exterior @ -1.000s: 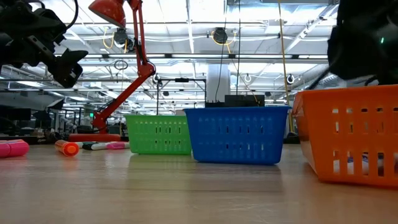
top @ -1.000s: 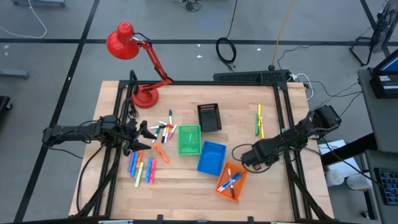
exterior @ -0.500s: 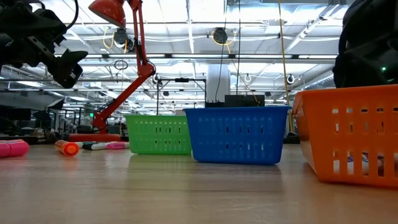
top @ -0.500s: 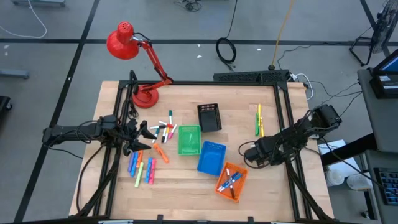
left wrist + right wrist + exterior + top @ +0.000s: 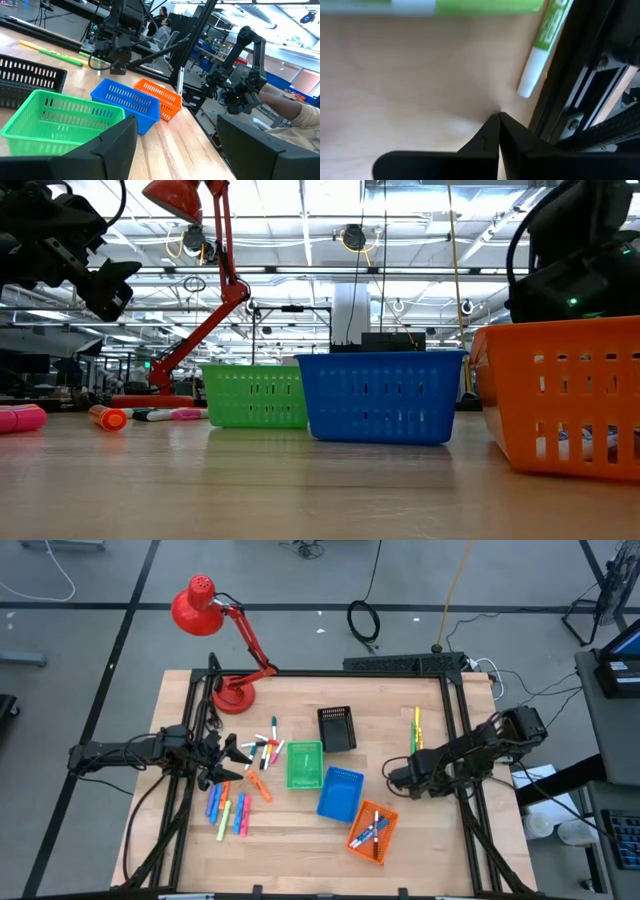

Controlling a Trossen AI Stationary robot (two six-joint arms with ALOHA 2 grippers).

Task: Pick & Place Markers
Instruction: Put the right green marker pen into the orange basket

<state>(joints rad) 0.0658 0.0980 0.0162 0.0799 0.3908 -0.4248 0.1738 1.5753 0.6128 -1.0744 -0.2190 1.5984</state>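
Many markers (image 5: pixel 262 752) lie loose on the wood at the table's left, with more (image 5: pixel 228 810) nearer the front. My left gripper (image 5: pixel 240 753) hovers level beside them, open and empty (image 5: pixel 176 125). Several more markers, green and yellow (image 5: pixel 417 735), lie near the right rail. My right gripper (image 5: pixel 395 777) is shut and points steeply down just short of them. Its wrist view shows a green marker with a white end (image 5: pixel 540 50) lying flat ahead of the shut fingertips (image 5: pixel 499 120). The orange basket (image 5: pixel 373 830) holds a few markers.
A green basket (image 5: pixel 305 764), a blue basket (image 5: pixel 340 792) and a black basket (image 5: pixel 337 727) stand mid-table. A red desk lamp (image 5: pixel 232 690) stands at the far left corner. Black frame rails (image 5: pixel 452 720) run along the table's sides. A person's arm (image 5: pixel 295 107) shows beyond the table.
My right gripper has swung from beside the orange basket toward the table's far edge, closer to the green and yellow markers, sinking a little and rolling somewhat. It has stayed shut.
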